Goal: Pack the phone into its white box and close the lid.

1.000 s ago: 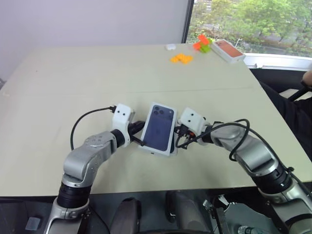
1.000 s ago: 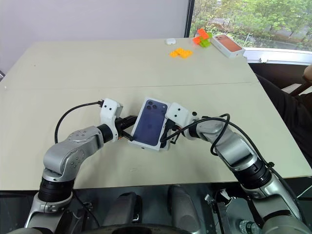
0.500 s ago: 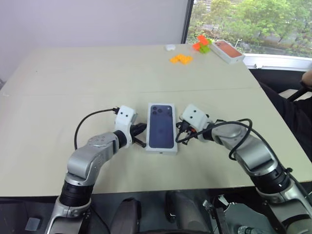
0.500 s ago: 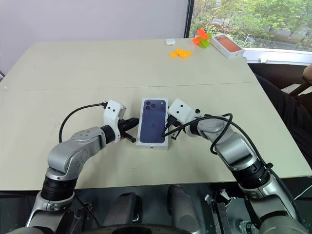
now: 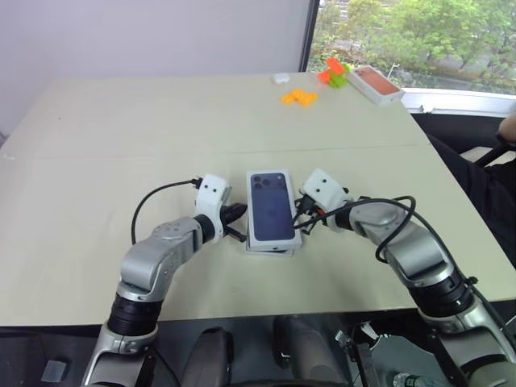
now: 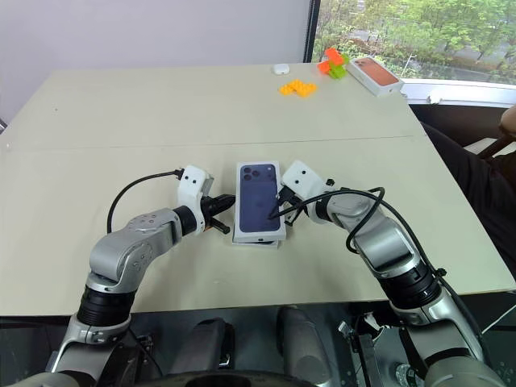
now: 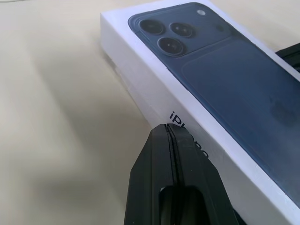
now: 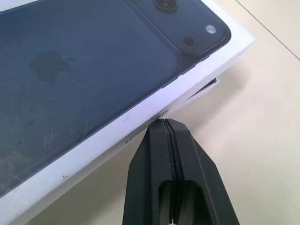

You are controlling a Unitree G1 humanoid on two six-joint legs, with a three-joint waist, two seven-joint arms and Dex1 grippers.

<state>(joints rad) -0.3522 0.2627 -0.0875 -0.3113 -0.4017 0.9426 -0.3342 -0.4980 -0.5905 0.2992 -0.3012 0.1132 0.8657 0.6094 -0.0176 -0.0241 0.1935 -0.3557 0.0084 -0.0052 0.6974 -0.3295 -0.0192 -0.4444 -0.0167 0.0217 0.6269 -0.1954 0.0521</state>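
A white box (image 5: 272, 211) lies flat on the table between my two grippers. Its top face shows a dark navy phone back with a camera cluster (image 7: 168, 35); I cannot tell whether this is the phone itself or a print on the lid. The upper part has lettering on its side wall (image 7: 187, 140) and sits slightly askew over a lower white layer (image 5: 272, 249) that peeks out at the near end. My left gripper (image 5: 239, 223) is shut, its tip against the box's left side. Shut too, my right gripper (image 5: 301, 218) touches the right side.
At the far right corner of the table (image 5: 121, 129) lie a white box with an orange-red top (image 5: 377, 83), orange blocks (image 5: 300, 97), orange and green blocks (image 5: 333, 73) and a small white object (image 5: 281, 78). A person (image 5: 508, 129) sits at the right edge.
A second ago the box was tilted and askew between the two gripper tips. Now it lies flat and straighter, with a lower white layer showing under its near end.
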